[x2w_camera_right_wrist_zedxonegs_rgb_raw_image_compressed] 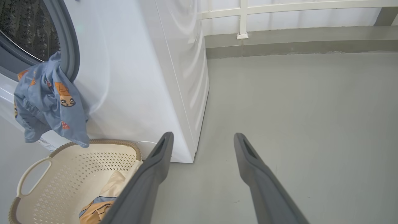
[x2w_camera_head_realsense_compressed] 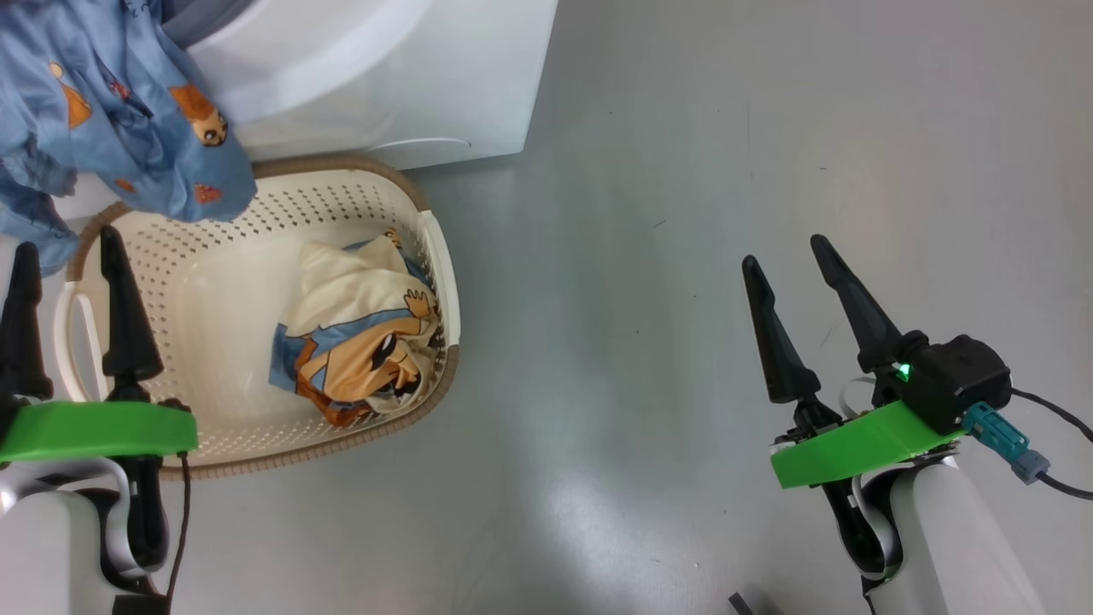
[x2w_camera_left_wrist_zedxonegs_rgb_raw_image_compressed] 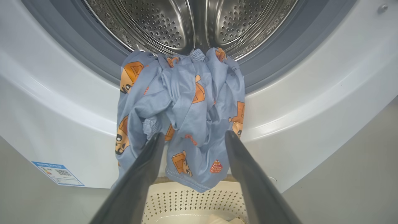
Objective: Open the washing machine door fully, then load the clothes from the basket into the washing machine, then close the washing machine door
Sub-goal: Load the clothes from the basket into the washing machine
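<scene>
1. Hanging half in and half out, the blue garment [x2w_camera_left_wrist_zedxonegs_rgb_raw_image_compressed: 186, 118] is draped over the lower lip of the washing machine [x2w_camera_head_realsense_compressed: 384, 77]. Its top edge just reaches the steel drum [x2w_camera_left_wrist_zedxonegs_rgb_raw_image_compressed: 155, 25], and the rest dangles down the white front above the basket [x2w_camera_head_realsense_compressed: 440, 273].
2. My guess at why it sits like that: it's only caught on the grey rubber seal [x2w_camera_left_wrist_zedxonegs_rgb_raw_image_compressed: 93, 53]. Most of the cloth is outside, so it could easily slide back down.
3. The left gripper [x2w_camera_left_wrist_zedxonegs_rgb_raw_image_compressed: 193, 134] points straight at that cloth, fingers spread wide with nothing between them. The tips are close in front of the fabric, but I can't tell if they touch it.
4. The right gripper [x2w_camera_head_realsense_compressed: 784, 250] is also spread wide and empty. It hovers over bare floor [x2w_camera_head_realsense_compressed: 683, 171], well to the right of the basket, probably just keeping out of the way.
5. The basket is tucked right against the machine's front, under the opening, which makes for a short lift.
6. One piece is in it, bunched at the right end: a cream one [x2w_camera_head_realsense_compressed: 341, 273] with an orange-tan cartoon print.
7. The opening is clear, so the door step looks done and loading is partway. I'd say the blue piece needs pushing in deeper first, then the other one goes in, then the door gets shut.
</scene>
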### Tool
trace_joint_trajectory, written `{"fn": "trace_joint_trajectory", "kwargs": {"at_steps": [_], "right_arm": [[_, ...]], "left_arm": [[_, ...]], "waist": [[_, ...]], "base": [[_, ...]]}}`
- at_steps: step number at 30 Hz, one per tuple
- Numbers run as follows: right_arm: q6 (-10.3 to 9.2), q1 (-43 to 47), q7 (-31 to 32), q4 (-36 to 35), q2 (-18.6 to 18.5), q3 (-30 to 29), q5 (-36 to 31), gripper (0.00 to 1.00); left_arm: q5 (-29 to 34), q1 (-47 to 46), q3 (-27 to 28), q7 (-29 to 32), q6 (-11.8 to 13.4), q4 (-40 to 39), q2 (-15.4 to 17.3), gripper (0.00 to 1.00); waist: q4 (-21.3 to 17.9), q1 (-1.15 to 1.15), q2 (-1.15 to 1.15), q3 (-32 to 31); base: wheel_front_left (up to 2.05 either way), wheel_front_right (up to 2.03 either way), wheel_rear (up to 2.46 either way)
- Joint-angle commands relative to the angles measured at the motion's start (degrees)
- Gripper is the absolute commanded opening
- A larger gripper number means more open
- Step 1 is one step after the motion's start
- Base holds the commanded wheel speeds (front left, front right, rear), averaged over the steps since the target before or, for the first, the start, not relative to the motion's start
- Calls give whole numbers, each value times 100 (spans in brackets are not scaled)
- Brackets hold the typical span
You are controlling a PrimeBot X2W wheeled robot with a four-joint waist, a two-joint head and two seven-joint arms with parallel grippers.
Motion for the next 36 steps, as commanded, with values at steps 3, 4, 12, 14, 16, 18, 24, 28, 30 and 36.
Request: {"fn": "trace_joint_trajectory", "kwargs": {"at_steps": [3, 4, 12, 14, 16, 18, 24, 28, 30, 36], "right_arm": [[16, 201, -27, -113, 13, 159, -35, 100], [16, 201, -27, -115, 13, 159, -34, 100], [16, 176, -27, -118, 13, 209, -8, 100], [16, 158, -27, -117, 13, 229, 2, 100], [16, 142, -27, -117, 13, 240, 13, 100], [16, 135, -27, -117, 13, 245, 17, 100], [16, 90, -27, -111, 13, 284, 57, 100], [16, 57, -27, -111, 13, 331, 89, 100], [16, 44, -27, -112, 13, 350, 105, 100], [16, 12, -27, -116, 13, 408, 158, 100]], "left_arm": [[194, 75, 299, -34, -124, -43, 41, 100], [214, 65, 315, -34, -141, -31, 29, 100], [338, -191, 374, -34, -120, 513, 113, 100], [317, -340, 399, -26, -118, 703, 175, 100], [300, -504, 407, 4, -119, 891, 234, 100], [293, -593, 410, 18, -118, 981, 264, 100], [250, -1203, 471, 133, -42, 1610, 464, 100], [191, -1615, 532, 162, -3, 2047, 593, 100], [204, -1803, 537, 146, 13, 2252, 675, 100], [228, -2264, 524, 85, 13, 2887, 859, 100]], "waist": [[-4, 0, 0, 3], [-9, 0, 0, 8], [-77, 0, 0, 81], [-103, 0, 0, 113], [-128, 0, 0, 144], [-142, 0, 0, 160], [-225, 0, 0, 242], [-293, 0, 0, 285], [-329, 0, 0, 304], [-433, 0, 0, 354]], "base": [[0, 0, 0], [0, 0, 0], [0, 0, 0], [0, 0, 0], [0, 0, 0], [0, 0, 0], [0, 0, 0], [0, 0, 0], [0, 0, 0], [0, 0, 0]]}}
